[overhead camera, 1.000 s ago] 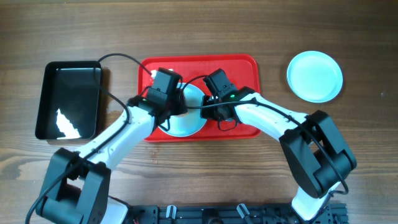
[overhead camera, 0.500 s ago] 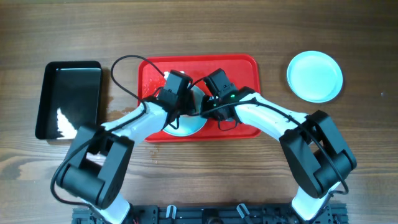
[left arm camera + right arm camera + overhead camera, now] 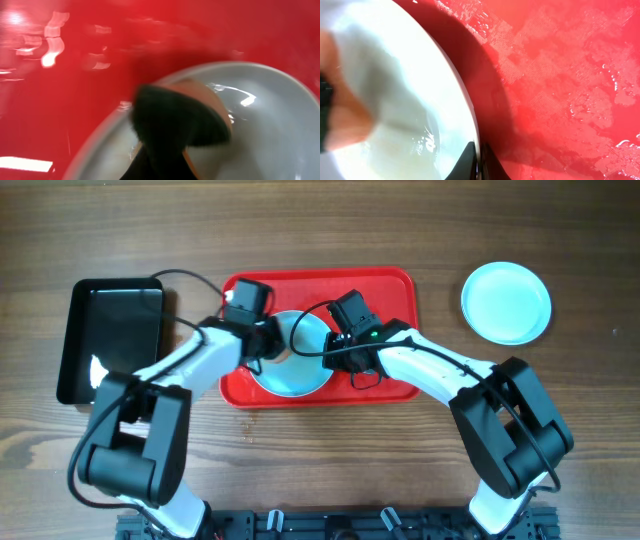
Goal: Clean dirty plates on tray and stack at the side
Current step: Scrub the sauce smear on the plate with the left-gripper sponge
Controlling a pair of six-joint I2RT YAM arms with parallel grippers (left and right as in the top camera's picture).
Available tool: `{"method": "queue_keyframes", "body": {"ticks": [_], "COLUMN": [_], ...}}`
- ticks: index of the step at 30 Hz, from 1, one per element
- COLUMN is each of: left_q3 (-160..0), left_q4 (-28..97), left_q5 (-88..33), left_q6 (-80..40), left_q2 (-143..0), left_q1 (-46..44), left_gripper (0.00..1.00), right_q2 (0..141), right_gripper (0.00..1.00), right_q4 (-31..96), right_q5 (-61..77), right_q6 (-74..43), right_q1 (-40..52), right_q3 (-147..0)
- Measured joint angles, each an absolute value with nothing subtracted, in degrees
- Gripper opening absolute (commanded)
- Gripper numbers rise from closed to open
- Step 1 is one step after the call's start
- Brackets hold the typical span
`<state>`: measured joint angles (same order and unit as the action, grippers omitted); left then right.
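One dirty plate [image 3: 293, 370], pale mint-white and wet, lies on the red tray [image 3: 385, 290]. My right gripper [image 3: 326, 350] is shut on its right rim; in the right wrist view the fingertips [image 3: 479, 161] pinch the plate [image 3: 395, 65] edge, which casts a shadow on the tray [image 3: 570, 75]. My left gripper [image 3: 270, 348] is shut on a peach sponge with a black scouring face [image 3: 175, 117], pressed onto the plate's [image 3: 270, 130] left part. The sponge [image 3: 340, 120] shows blurred at the left of the right wrist view.
A second pale plate [image 3: 506, 302] sits on the wooden table to the right of the tray. A glossy black rectangular tray [image 3: 110, 340] lies to the left. The red tray [image 3: 75, 75] surface is wet. Cables loop over the tray's upper left.
My left arm swept right over the plate, then back left, dragging the sponge to the plate's left edge. The right arm and the plate's rim stayed put.
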<state>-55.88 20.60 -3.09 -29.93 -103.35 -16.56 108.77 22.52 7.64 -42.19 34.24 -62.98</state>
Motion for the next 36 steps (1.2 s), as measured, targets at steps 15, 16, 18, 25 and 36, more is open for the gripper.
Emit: {"method": "queue_keyframes", "body": {"ticks": [15,16,18,25,36], "left_q3": [-53.93,-53.39,-53.19,-53.17,-53.21], "left_q4": [33.08,33.30,32.84,29.41,22.06], "left_q5": [-7.57,-8.56,-9.50,-11.03,-11.42], "left_q6": [-30.35,-30.37,-30.44,-33.85,-37.50], "left_q2": [-98.21,-96.90,-95.46,-94.87,-100.84], "left_q1": [-13.13,-13.74,-14.81,-19.38,-24.71], "left_gripper": [0.04,0.04,0.04,0.04,0.04], "right_q2": [108.84,108.84,108.84,108.84,108.84], "right_gripper": [0.04,0.04,0.04,0.04,0.04], "right_q4": [22.37,22.50,22.57,22.57,22.59], "right_q5": [8.29,8.29,8.29,8.29,7.84], "right_q6": [-41.76,-41.76,-41.78,-41.78,-41.82], "right_q1": [34.79,34.72,34.68,34.68,34.37], "right_q3": [-62.98,-62.98,-62.98,-62.98,-62.98]}}
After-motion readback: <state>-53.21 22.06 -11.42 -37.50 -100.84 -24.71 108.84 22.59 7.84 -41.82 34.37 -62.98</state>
